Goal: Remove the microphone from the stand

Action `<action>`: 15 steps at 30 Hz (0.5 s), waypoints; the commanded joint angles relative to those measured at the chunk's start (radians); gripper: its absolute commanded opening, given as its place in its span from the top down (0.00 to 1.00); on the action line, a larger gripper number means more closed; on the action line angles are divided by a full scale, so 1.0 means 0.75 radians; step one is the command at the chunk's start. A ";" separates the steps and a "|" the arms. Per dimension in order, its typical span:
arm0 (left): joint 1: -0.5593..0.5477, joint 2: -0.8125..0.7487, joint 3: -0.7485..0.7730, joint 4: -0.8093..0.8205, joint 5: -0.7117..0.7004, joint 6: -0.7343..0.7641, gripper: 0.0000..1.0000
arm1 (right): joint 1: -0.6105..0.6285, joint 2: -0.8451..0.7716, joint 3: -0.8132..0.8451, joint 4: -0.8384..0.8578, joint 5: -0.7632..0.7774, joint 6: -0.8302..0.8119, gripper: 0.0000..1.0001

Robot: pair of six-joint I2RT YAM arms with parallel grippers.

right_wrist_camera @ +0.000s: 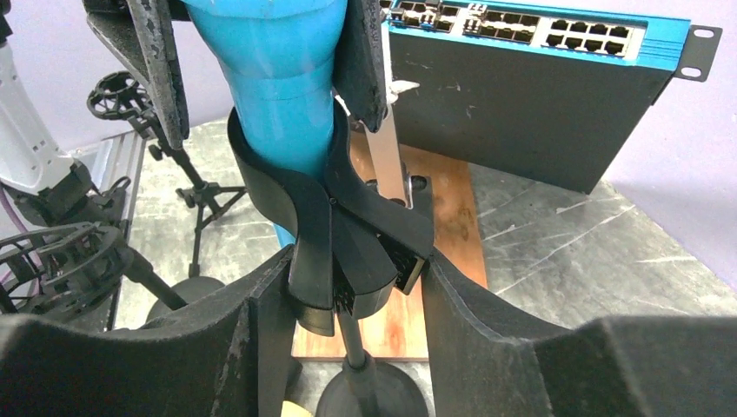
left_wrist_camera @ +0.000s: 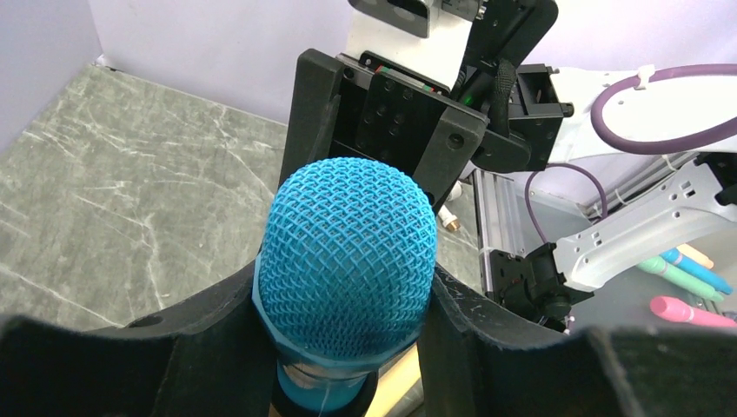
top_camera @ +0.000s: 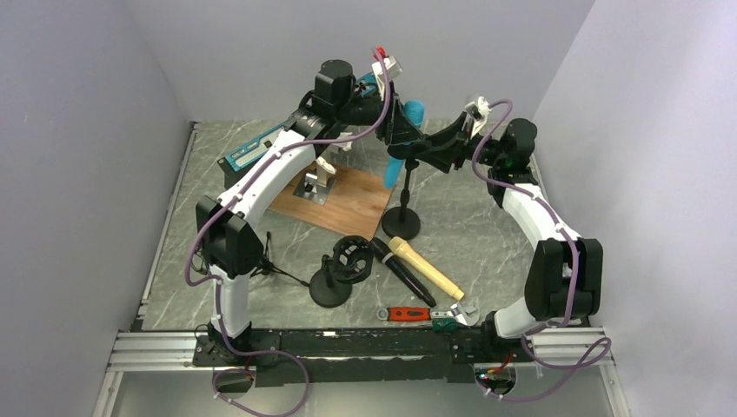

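Though hemmed by pale walls at the back and on both sides, leaves open grey marble table (top_camera: 474,233) to the right of the microphone stand (top_camera: 401,224); tighter on its left, with a wooden board (top_camera: 339,204) just beside the round base and a blue-and-black network switch (right_wrist_camera: 521,87) behind that; nearer the arm bases, crowded by a second stand carrying a shock mount (top_camera: 343,265), a gold-bodied microphone (top_camera: 430,274) lying beside a black one (top_camera: 404,271), and a red-handled adjustable wrench (top_camera: 404,314) close to the near edge.

In the stand's black clip (right_wrist_camera: 295,187), blue microphone (top_camera: 408,117), tilted, head uppermost; bright blue woven mesh over the rounded head, a plain band below it, then a smooth blue body tapering down through the clip.

From the left, left gripper (left_wrist_camera: 346,356) closed on the microphone just under the mesh head, one finger on each side; from the right, right gripper (right_wrist_camera: 352,287) pinched narrow on the clip just below the blue body, pads against its two sides.

Rows of ports along the switch's face; any print on switch or microphone too small or too hidden to read.
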 commanded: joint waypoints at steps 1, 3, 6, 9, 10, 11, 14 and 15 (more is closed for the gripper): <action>-0.024 -0.054 0.103 0.145 0.070 -0.129 1.00 | 0.000 -0.015 0.066 -0.054 -0.012 -0.107 0.81; -0.024 -0.053 0.079 0.109 0.077 -0.094 1.00 | 0.000 -0.042 0.061 -0.082 -0.030 -0.129 0.51; -0.024 -0.053 0.033 0.073 0.086 -0.039 1.00 | 0.000 -0.061 0.068 -0.164 -0.017 -0.194 0.23; -0.022 -0.052 -0.010 0.061 0.079 -0.003 1.00 | -0.001 -0.022 0.135 -0.269 -0.048 -0.246 0.16; -0.021 -0.048 -0.012 0.046 0.074 0.010 1.00 | 0.000 -0.012 0.144 -0.274 -0.059 -0.248 0.16; -0.020 -0.043 -0.010 0.030 0.067 0.024 1.00 | 0.000 -0.007 0.144 -0.268 -0.069 -0.243 0.17; -0.019 -0.035 0.001 0.004 0.061 0.044 1.00 | -0.001 -0.005 0.149 -0.258 -0.075 -0.236 0.25; -0.018 -0.035 0.001 0.005 0.061 0.045 1.00 | -0.002 -0.004 0.155 -0.260 -0.084 -0.237 0.29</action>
